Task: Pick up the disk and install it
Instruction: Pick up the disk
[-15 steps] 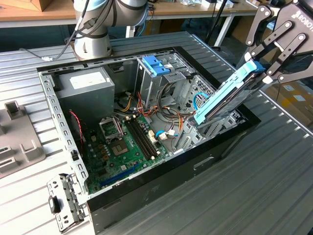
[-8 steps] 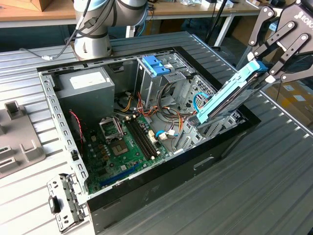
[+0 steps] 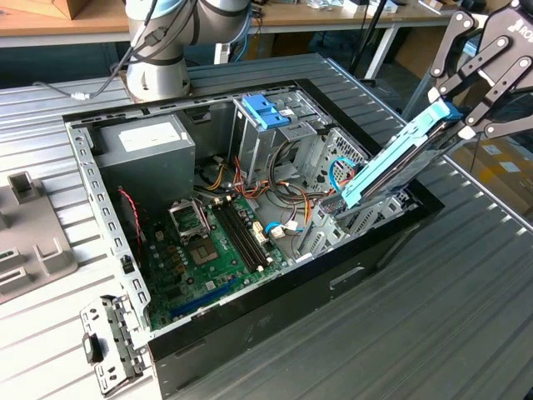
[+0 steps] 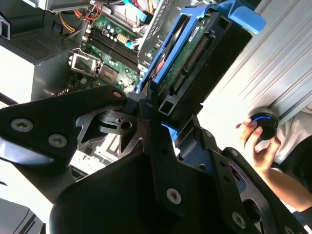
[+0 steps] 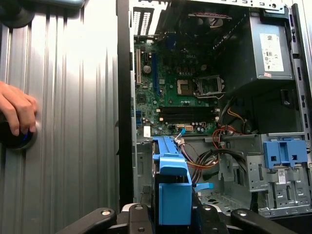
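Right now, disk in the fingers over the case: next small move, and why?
Probably ease the disk slightly down along its tilt: the fingers hold it slanted, lower end at the cage, cables close beside.

The blue-railed disk [image 5: 173, 195] sits between the jaws before the open computer case [image 5: 124, 97], a hand [image 5: 17, 109] on the table [image 5: 73, 122].
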Robot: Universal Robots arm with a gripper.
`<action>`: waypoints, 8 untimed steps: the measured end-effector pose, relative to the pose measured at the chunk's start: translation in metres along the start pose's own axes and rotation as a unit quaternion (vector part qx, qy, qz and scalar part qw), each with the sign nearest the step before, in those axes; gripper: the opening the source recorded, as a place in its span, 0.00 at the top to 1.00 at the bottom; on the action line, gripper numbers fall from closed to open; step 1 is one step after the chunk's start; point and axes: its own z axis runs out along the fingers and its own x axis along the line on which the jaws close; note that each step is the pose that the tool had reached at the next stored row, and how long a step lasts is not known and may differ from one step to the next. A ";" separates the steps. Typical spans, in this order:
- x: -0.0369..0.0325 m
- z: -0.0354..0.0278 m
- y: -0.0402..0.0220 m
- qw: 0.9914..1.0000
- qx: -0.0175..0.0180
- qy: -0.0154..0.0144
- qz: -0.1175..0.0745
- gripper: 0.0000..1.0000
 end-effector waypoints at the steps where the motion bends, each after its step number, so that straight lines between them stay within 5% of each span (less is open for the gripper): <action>1: -0.0001 -0.0002 -0.0017 1.000 0.000 0.000 0.000 0.63; 8: -0.0004 -0.0010 -0.0101 1.000 -0.002 0.000 0.000 0.63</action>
